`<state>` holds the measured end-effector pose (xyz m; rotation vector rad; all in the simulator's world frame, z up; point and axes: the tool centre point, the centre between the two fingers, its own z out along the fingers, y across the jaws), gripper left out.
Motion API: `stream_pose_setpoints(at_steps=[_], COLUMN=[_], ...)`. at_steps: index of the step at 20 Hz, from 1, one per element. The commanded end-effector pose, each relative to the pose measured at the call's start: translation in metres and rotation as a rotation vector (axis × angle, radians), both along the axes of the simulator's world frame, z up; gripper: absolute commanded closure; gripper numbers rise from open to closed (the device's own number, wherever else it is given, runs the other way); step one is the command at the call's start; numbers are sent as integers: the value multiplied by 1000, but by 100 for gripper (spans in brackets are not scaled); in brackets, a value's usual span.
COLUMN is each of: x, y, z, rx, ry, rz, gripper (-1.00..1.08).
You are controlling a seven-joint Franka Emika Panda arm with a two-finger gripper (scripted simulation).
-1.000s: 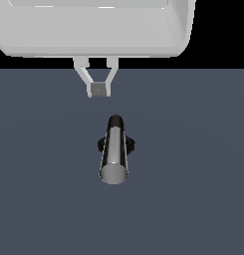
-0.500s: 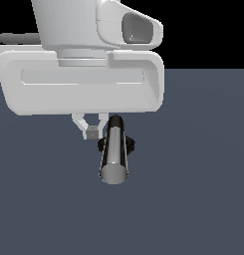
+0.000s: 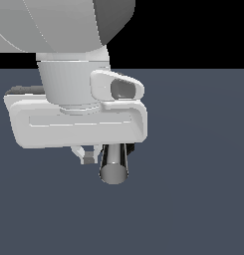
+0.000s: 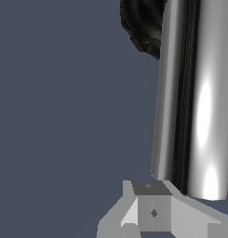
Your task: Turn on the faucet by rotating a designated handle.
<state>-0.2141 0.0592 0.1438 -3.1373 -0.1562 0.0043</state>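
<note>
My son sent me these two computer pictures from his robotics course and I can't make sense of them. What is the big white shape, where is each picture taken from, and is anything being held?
These are simulator renders of one robot arm. In the exterior view, taken by a camera off the arm, the big white shape is the arm's wrist and hand, with its gripper poking out underneath. The shiny bar is the handle of a small faucet; its black base shows in the wrist view, taken by a camera on the wrist looking down past the fingertips. Everything sits on a plain grey-blue surface. The gripper is beside the handle, apparently not around it; whether it touches is unclear.
</note>
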Motion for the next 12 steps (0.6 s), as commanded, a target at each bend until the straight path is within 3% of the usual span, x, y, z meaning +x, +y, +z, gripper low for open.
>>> stream_pose_setpoints(at_steps=[1, 12], x=[2, 6], y=[3, 8], z=[-11, -33], rx=[1, 1], ry=[-2, -3], rz=[5, 14], gripper=[108, 108])
